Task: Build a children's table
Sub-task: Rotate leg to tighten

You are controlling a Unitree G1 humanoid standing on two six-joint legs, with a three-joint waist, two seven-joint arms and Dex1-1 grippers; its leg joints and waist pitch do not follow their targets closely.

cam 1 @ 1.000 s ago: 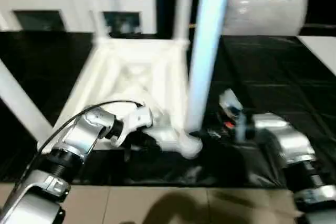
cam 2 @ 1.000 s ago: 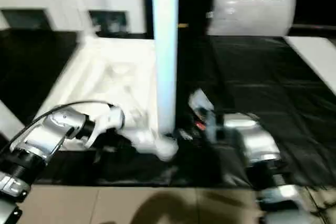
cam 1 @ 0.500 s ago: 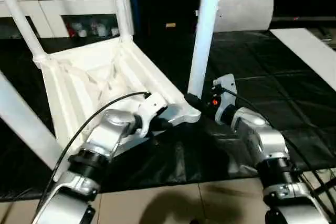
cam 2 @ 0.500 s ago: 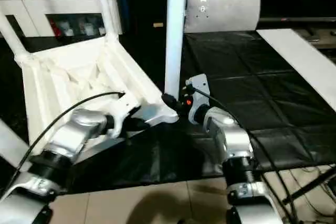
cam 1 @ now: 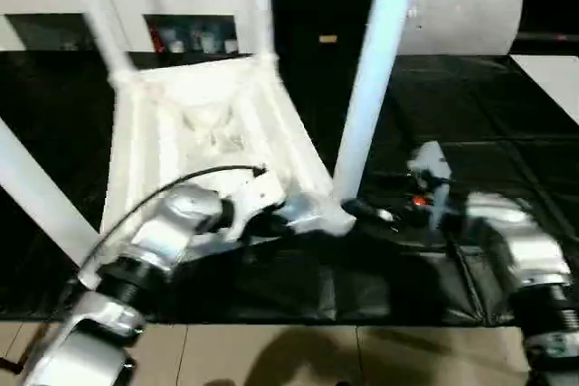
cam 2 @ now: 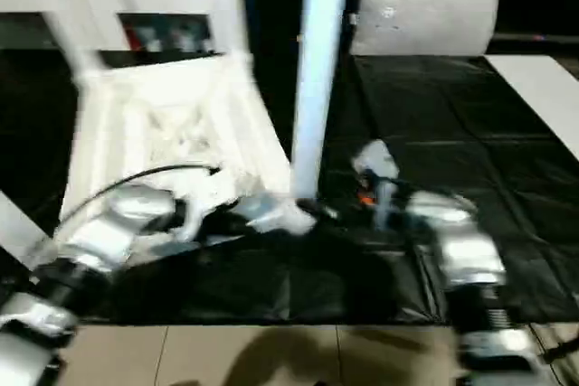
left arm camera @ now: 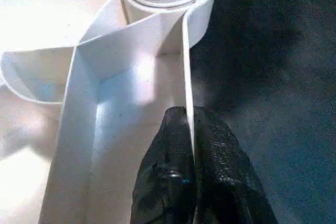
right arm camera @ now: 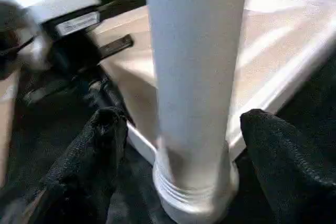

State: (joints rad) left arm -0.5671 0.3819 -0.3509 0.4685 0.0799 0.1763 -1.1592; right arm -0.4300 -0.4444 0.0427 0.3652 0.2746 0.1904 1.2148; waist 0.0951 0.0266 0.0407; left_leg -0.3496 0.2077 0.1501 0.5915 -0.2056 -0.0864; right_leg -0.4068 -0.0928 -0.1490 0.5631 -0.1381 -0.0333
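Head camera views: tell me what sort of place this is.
Probably a room set up as an indoor assembly area. A black mat covers a work table above beige tiles, the upturned white tabletop lies on it with legs fitted, and a white glass-door cabinet stands behind.

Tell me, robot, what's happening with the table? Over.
Left gripper pinching tabletop rim. Right gripper open around near leg, standing in its corner socket. Nothing blocking.

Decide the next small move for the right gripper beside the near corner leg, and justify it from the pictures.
Probably close the right gripper on the leg. Its fingers stand apart, around the leg, which stands upright in the corner socket, while the left gripper pinches the tabletop's rim.
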